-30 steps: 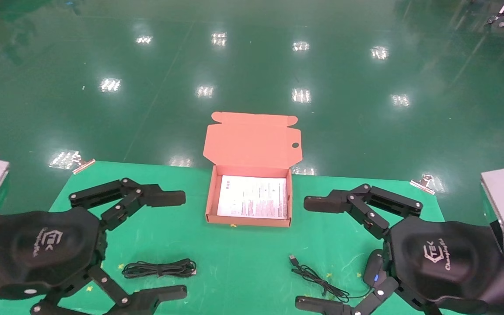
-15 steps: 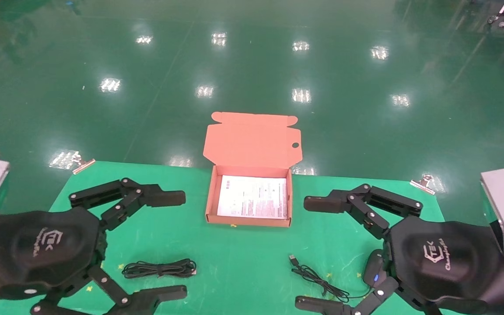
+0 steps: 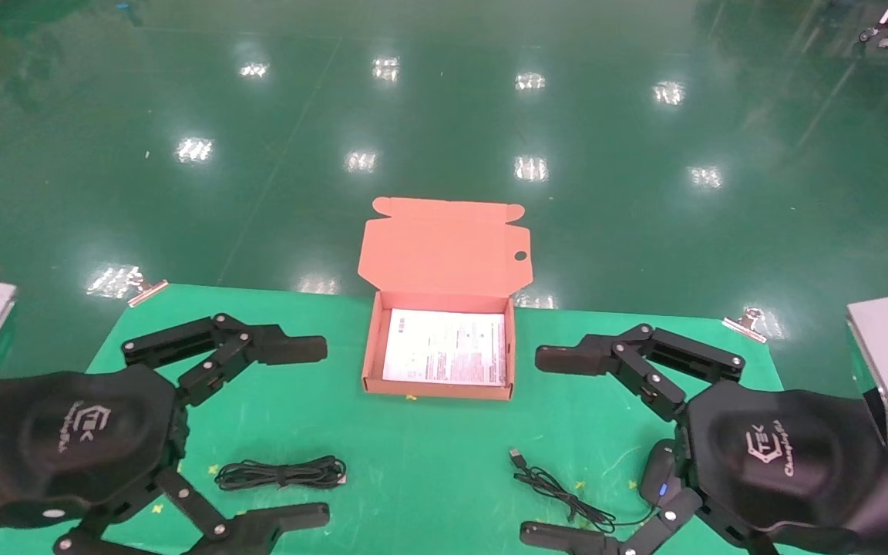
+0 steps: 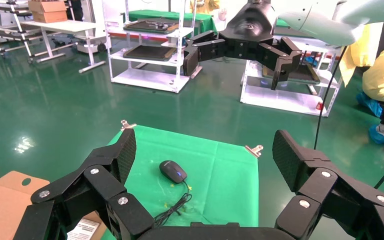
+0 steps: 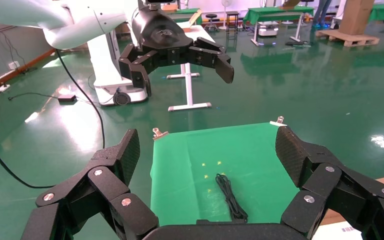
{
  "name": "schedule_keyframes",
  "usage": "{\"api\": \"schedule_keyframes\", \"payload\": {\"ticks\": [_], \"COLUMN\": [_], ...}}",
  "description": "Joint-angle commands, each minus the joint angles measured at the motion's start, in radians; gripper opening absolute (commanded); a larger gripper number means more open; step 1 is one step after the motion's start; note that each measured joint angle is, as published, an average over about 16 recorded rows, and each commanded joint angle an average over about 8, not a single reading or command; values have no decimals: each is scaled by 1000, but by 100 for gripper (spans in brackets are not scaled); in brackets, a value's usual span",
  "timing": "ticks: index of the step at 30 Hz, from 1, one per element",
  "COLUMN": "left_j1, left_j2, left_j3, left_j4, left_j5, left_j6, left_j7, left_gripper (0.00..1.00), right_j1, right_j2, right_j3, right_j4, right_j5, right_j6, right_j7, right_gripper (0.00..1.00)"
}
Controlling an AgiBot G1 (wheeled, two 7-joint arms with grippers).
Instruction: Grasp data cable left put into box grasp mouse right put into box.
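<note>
Nothing picked up yet. Left gripper [image 3: 301,432] hangs at lower left of the head view, fingers spread wide, the data cable [image 3: 280,472] lying on the green mat [image 3: 428,462] between them. Right gripper [image 3: 556,447] mirrors it at lower right, also spread, the mouse [image 3: 658,472] half hidden under its palm. Box [image 3: 371,347] sits open at centre, holding only its printed sheet. Likely next: left arm drops onto the cable and closes.

The right gripper [image 5: 207,162] is hanging wide open above the green mat [image 5: 190,170], the data cable [image 5: 231,197] showing between its fingers in the wrist view.
</note>
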Motion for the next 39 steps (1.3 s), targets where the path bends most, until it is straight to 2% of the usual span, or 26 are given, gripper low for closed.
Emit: {"api": "schedule_keyframes", "payload": {"ticks": [1,8,15,22,30,35,39], "left_j1": [2,-46,-137,-246,-352,-391,-396], "left_j2": [-1,3,28,75,138,182,217], "left_j3": [-1,47,123,215,338,411,459], "left_j4": [0,-15,-28,-14,-12,-10,2], "left_j5": [-1,102,256,433,701,872,985], "left_j6": [-1,4,20,54,51,35,13], "left_j7": [2,-22,-69,-94,-45,-27,-28], "left_gripper": [100,100,100,100,100,100,100], "right_j1": [-2,26,144,314,489,539,536], "right_j2": [0,23,20,-24,-86,-133,-162], "right_j3": [2,-23,-108,-277,-517,-637,-696], "right_j4": [-2,18,53,66,71,72,72], "right_j5": [3,-77,-271,-484,-692,-814,-893], "right_j6": [0,-11,-58,-84,-77,-58,-26], "right_j7": [0,-4,-26,-86,-185,-206,-205], "right_gripper": [100,100,100,100,100,100,100]}}
